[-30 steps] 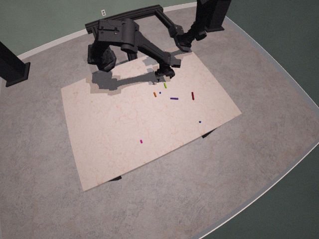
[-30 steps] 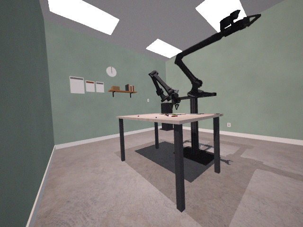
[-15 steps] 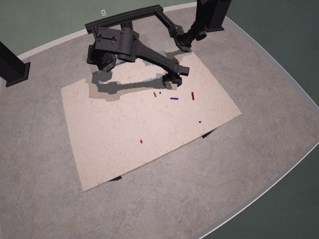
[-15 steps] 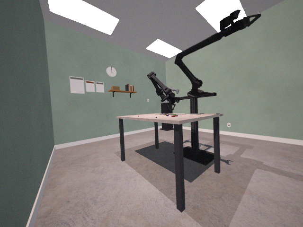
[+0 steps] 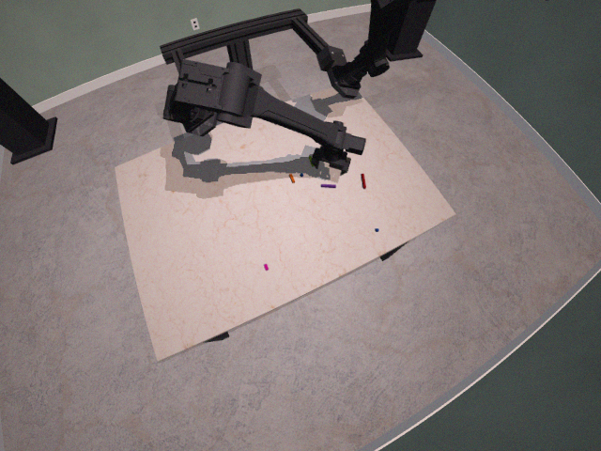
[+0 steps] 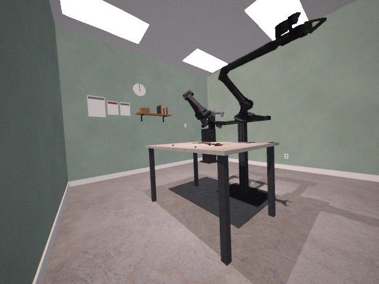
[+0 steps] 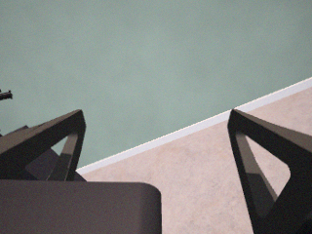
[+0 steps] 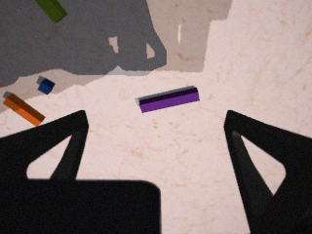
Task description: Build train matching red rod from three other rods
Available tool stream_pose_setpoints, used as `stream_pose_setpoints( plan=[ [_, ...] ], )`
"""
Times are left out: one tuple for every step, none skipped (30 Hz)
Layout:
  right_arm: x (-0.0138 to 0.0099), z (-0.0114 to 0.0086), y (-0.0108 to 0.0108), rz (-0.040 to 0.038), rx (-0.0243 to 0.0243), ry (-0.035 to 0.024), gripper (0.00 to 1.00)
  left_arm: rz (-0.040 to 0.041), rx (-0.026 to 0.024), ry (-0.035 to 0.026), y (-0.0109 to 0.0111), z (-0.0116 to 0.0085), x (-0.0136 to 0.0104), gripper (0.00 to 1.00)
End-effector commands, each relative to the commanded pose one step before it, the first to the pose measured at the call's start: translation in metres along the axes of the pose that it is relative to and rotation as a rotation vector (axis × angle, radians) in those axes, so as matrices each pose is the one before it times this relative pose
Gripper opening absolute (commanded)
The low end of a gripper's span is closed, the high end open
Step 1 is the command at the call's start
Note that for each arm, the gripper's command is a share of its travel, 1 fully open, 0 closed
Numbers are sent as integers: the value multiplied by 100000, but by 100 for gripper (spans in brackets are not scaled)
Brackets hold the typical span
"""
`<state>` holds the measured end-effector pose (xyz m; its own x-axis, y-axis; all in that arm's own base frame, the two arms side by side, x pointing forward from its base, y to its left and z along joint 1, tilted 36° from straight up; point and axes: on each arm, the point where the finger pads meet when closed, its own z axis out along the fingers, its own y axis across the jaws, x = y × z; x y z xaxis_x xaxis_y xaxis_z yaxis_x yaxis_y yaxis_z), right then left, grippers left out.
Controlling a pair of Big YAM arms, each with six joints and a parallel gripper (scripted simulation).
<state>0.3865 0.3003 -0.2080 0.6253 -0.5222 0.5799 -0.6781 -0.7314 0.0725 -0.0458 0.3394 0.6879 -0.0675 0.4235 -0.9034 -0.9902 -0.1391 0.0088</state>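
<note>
The red rod [image 5: 362, 180] lies flat at the table's right side. The purple rod [image 5: 328, 185] lies just left of it, and the orange rod [image 5: 291, 178] and a blue rod [image 5: 301, 175] lie further left. My right gripper [image 5: 333, 160] hovers above them, open and empty. In the right wrist view [image 8: 156, 113] the purple rod [image 8: 169, 99] lies on the table ahead, between the spread fingers, with the orange rod [image 8: 23, 108], the blue rod [image 8: 46, 86] and the lime rod [image 8: 51, 10] at the left. My left gripper [image 6: 318, 22] [image 7: 156, 117] is raised high, open and empty.
A second blue rod [image 5: 377, 229] lies near the table's front edge. A magenta rod [image 5: 266, 266] lies alone near the front. The lime rod [image 5: 311, 158] is partly hidden under the right gripper. The arms' stand [image 5: 233, 34] is behind the table.
</note>
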Motion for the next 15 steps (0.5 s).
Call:
stream_pose_setpoints(
  plan=[
    [163, -627, -790, 3471, 1278, -20, 100, -407, -1210, 726, 456, -293, -9, 100],
    [13, -59, -343, 610, 856, -71, 100, 0, 0, 0, 0, 0, 0, 100],
    [-2, 0, -24, 66, 93, -8, 100, 0, 0, 0, 0, 0, 0, 100],
    [0, 0, 0, 0, 0, 0, 100, 0, 0, 0, 0, 0, 0, 100],
    [0, 0, 0, 0, 0, 0, 100, 0, 0, 0, 0, 0, 0, 100],
    [0, 0, 0, 0, 0, 0, 100, 0, 0, 0, 0, 0, 0, 100],
    [0, 0, 0, 0, 0, 0, 100, 0, 0, 0, 0, 0, 0, 100],
    [0, 0, 0, 0, 0, 0, 100, 0, 0, 0, 0, 0, 0, 100],
    [0, 0, 0, 0, 0, 0, 100, 0, 0, 0, 0, 0, 0, 100],
    [0, 0, 0, 0, 0, 0, 100, 0, 0, 0, 0, 0, 0, 100],
    [0, 0, 0, 0, 0, 0, 100, 0, 0, 0, 0, 0, 0, 100],
    [0, 0, 0, 0, 0, 0, 100, 0, 0, 0, 0, 0, 0, 100],
    [0, 0, 0, 0, 0, 0, 100, 0, 0, 0, 0, 0, 0, 100],
    [0, 0, 0, 0, 0, 0, 100, 0, 0, 0, 0, 0, 0, 100],
    [0, 0, 0, 0, 0, 0, 100, 0, 0, 0, 0, 0, 0, 100]
  ],
)
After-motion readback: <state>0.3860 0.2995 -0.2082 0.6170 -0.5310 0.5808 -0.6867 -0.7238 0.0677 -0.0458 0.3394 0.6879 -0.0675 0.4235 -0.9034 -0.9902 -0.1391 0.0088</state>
